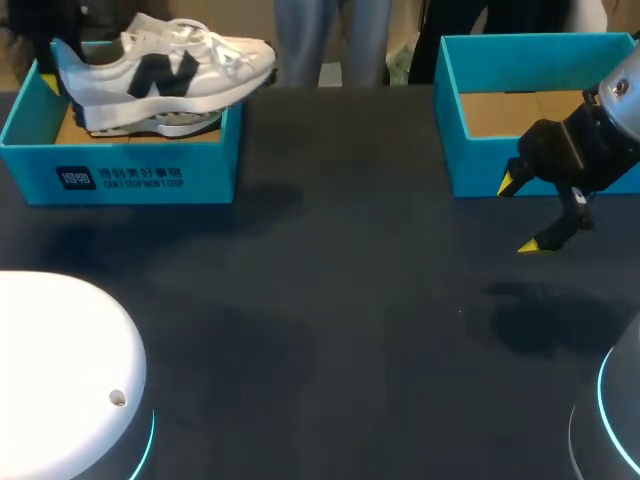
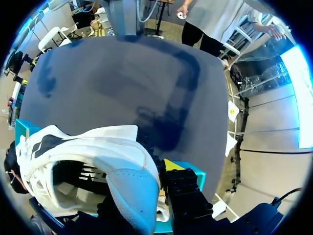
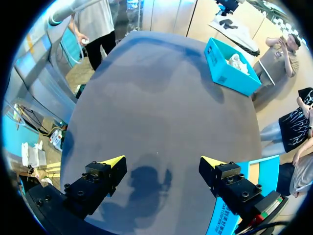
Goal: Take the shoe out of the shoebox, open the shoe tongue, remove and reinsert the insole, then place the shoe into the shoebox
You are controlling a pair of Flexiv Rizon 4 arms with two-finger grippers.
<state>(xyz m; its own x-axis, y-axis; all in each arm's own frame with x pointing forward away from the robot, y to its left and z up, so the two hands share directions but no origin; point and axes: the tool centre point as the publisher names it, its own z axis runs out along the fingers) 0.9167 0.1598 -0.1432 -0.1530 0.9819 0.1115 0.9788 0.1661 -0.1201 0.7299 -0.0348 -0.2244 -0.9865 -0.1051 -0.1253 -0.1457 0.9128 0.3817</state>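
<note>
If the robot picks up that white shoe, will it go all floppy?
It would probably keep its shape: the shoe juts over the shoebox rim without sagging. Its laces look loose, so they may dangle. The thick sole likely stays stiff.

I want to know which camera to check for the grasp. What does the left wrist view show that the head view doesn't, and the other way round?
Only the left wrist view: the inside of the white shoe through its opening, and the left claw plainly at its heel. Only the head view: the shoe's whole side, the right claw open above the table, and a second blue box behind that claw. Both: the shoe sitting up out of the blue shoebox, and the dark table.
</note>
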